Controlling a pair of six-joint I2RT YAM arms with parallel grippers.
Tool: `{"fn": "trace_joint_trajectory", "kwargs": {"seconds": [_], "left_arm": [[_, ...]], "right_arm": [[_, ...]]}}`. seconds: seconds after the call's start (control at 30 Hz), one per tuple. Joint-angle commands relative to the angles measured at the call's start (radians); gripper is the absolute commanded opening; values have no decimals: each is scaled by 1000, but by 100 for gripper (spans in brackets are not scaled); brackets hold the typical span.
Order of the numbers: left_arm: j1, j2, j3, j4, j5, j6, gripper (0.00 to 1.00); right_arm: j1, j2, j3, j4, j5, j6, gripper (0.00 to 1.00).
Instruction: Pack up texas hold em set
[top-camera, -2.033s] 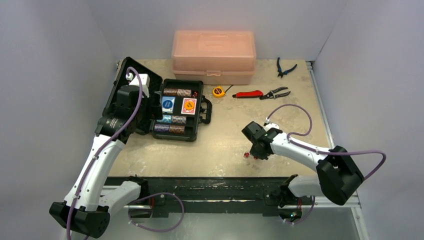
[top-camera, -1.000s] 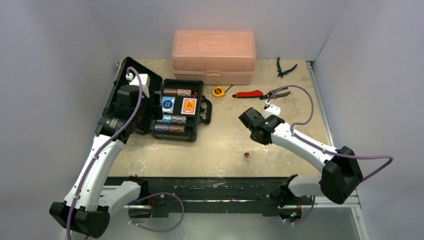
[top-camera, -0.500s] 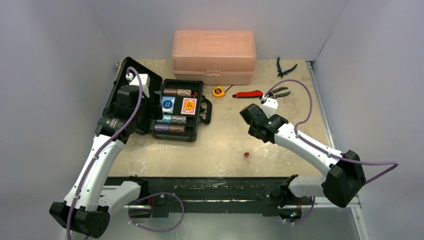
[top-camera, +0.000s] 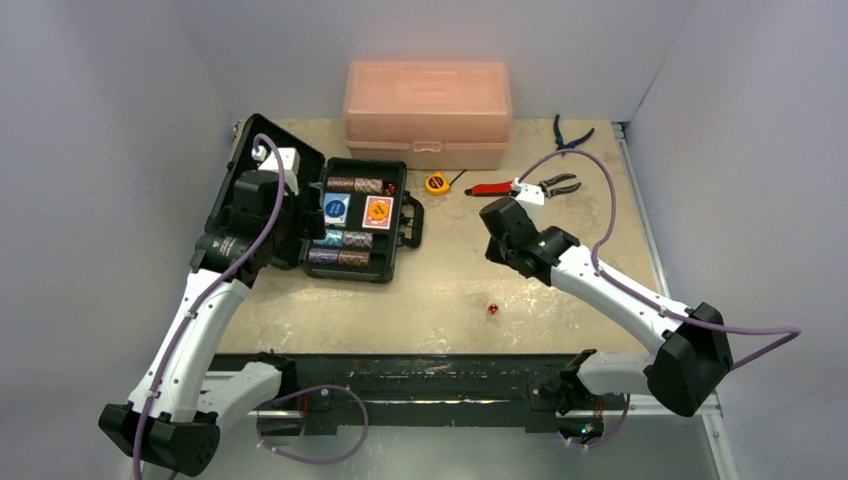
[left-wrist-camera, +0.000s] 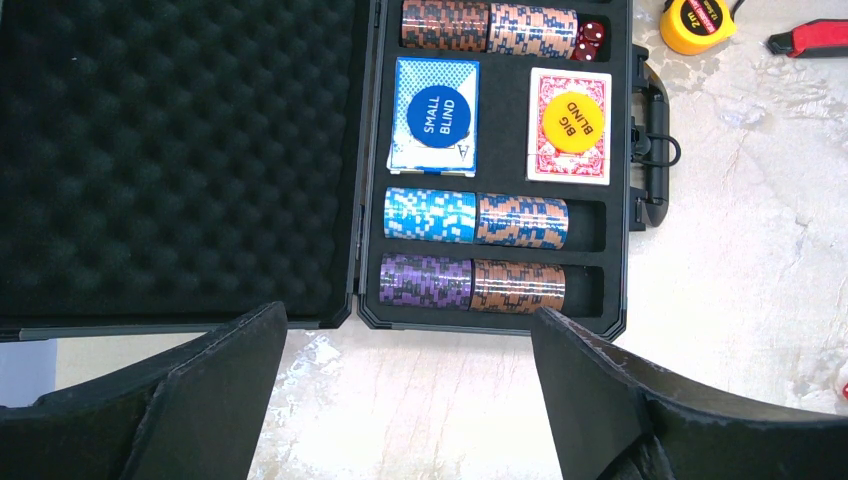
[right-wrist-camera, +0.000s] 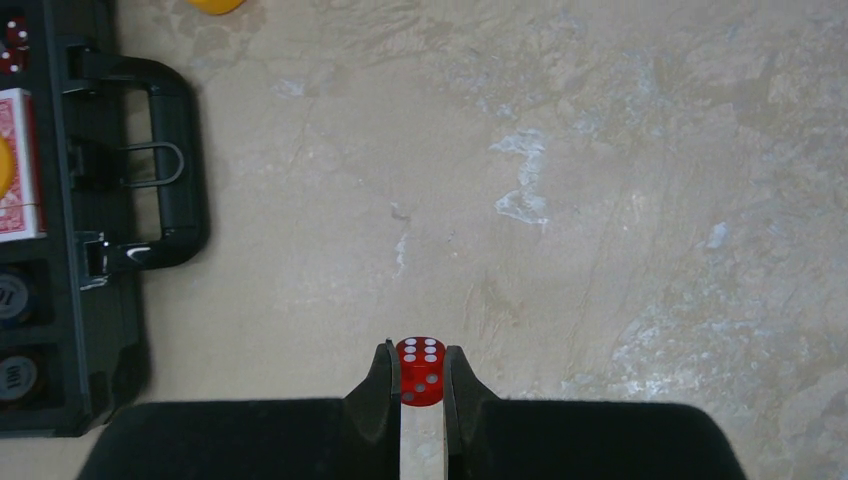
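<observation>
**Right gripper carries a die; the case lies to its left**

Nearest the arm bases, a loose die lies on the table, apart from both arms and closer to the right one. Beyond it, the right gripper is pinched narrow on a red die, its arm stretched out over mid-table. The black case lies open to this gripper's left. Its handle faces the gripper and its long side runs near to far. The likely slot is at the case's far end on the handle side, where a packed die sits against the chip stacks. The left gripper hangs spread wide and empty over the near edge of the case, at the seam with the foam lid.
</observation>
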Motion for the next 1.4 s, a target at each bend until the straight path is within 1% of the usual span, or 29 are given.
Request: {"fn": "trace_joint_trajectory", "kwargs": {"seconds": [0.0,0.37,0.57,0.6,0.93,1.2,1.37], "left_arm": [[-3,-20,-1,29,-8,5,92],[-2,-23,0,30,-9,6,92],[-3,-28,-2,30,-9,6,92],[-3,-30,-1,31,-8,6,92],[-2,-32,-1,32,-2,5,92],[-3,-38,-1,32,-3,5,92],[-3,-36,-1,32,2,5,92]], "right_arm": [[-1,-13,63,91,-62,-57,0],[10,92,161,164,-173,-107,0],[33,174,245,168,-208,-122,0],[44,211,282,172,-220,-127,0],[117,391,456,170,-264,-148,0],[179,557,637,155,-301,-148,0],[201,639,709,142,-326,-146,0]]}}
